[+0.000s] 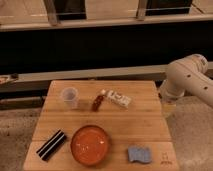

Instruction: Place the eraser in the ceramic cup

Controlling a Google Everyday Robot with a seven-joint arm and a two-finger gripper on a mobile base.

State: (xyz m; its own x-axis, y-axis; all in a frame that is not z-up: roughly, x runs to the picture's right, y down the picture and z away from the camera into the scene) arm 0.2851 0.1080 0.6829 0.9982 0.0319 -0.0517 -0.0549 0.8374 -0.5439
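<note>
One black rectangular eraser with pale stripes [51, 144] lies at the wooden counter's [145, 127] front-left corner, just beside the round orange bowl [90, 144]. The pale ceramic cup [69, 96] stands well behind it. I reckon it's light and stiff-backed, so I pinch across its narrow width, mid-length. My tool [168, 105] hangs off the right edge; wide or narrow, I can't tell.

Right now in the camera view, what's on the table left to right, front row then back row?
Front: black striped eraser → orange bowl → blue sponge. Back: pale cup → small red-brown item → white box. The arm stands right of the table; its gripper is in view.
</note>
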